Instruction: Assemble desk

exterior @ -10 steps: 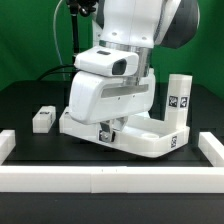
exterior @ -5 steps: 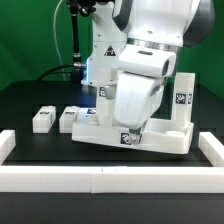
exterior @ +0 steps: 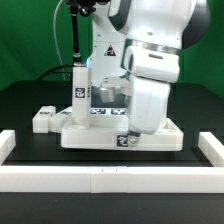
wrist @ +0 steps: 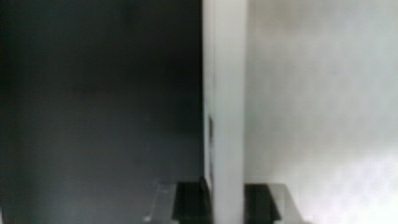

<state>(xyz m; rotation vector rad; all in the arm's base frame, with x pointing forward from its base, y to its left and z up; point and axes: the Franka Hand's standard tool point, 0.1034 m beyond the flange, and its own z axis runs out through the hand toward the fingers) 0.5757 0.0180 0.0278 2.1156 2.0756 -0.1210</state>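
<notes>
The white desk tabletop (exterior: pixel 92 138) lies flat on the black table. One square leg (exterior: pixel 78 88) stands upright at the panel's corner toward the exterior view's left, showing a tag. My gripper (exterior: pixel 127 137) reaches down at the panel's front edge and is shut on its rim. In the wrist view the rim (wrist: pixel 222 90) runs straight up between my dark fingers (wrist: pixel 187 203), with my gripper (wrist: pixel 226 202) clamped on it. A loose leg (exterior: pixel 42 119) lies on the table left of the panel. My arm hides much of the panel's middle.
Low white border rails run along the front (exterior: pixel 110 179), the left (exterior: pixel 8 146) and the right (exterior: pixel 213 150). Tagged white pieces (exterior: pixel 108 112) show just behind the panel; I cannot tell what they are. A black stand (exterior: pixel 74 40) rises at the back.
The tabletop has swung round in my grip. Its left upright leg came out from behind my arm, which now hides the right one. My wrist turned with it.
</notes>
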